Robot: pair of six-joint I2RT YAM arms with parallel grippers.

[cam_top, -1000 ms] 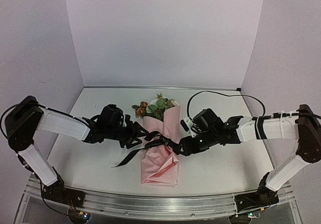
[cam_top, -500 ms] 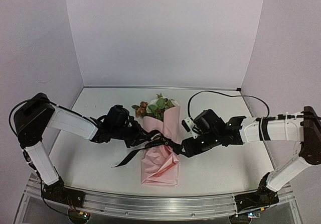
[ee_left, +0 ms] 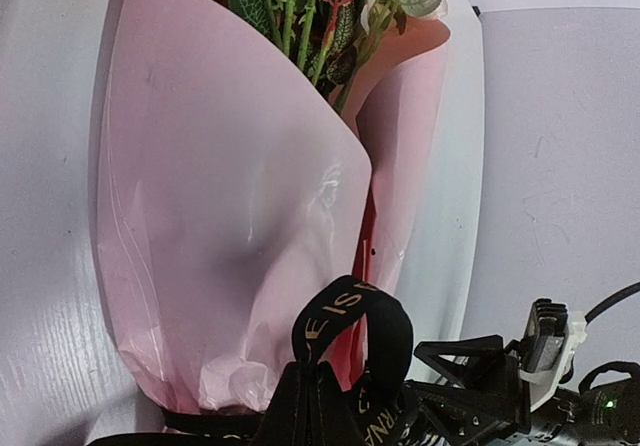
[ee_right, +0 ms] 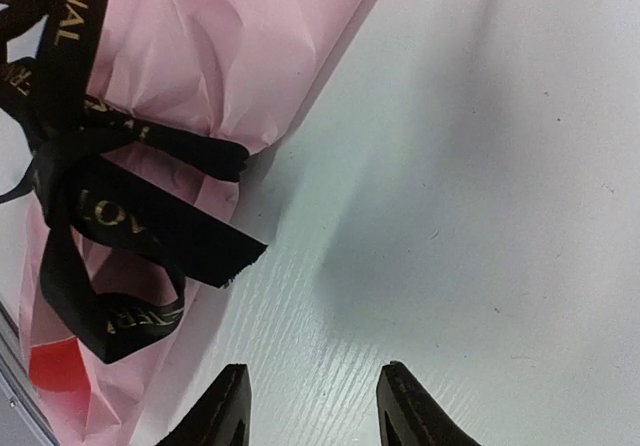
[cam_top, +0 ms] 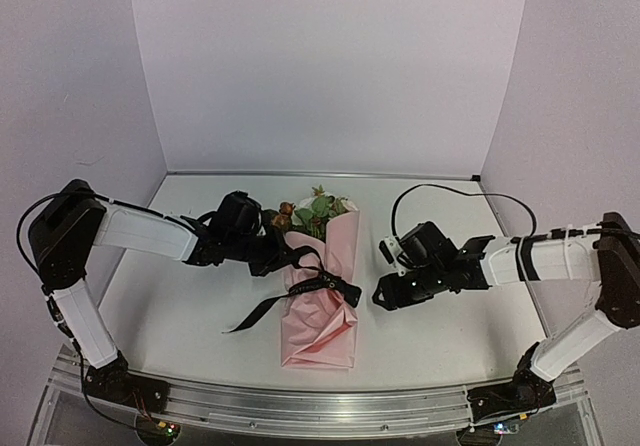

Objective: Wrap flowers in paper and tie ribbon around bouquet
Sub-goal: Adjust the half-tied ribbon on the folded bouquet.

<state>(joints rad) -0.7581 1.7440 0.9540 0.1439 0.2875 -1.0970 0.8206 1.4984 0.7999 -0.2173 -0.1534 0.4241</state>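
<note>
The bouquet [cam_top: 335,246] lies at the middle of the table [cam_top: 450,336], its flowers [cam_top: 312,211] pointing to 12 o'clock and the folded end of the paper [cam_top: 320,341] to 6. The ribbon [cam_top: 318,284] is knotted about its middle, with one tail trailing toward 8 o'clock. My left gripper [cam_top: 285,258], at 10 o'clock of the knot, is clenched on a ribbon loop. My right gripper [cam_top: 383,293], at 3 o'clock of the knot, has its fingers parted over bare table and grasps nothing.
</note>
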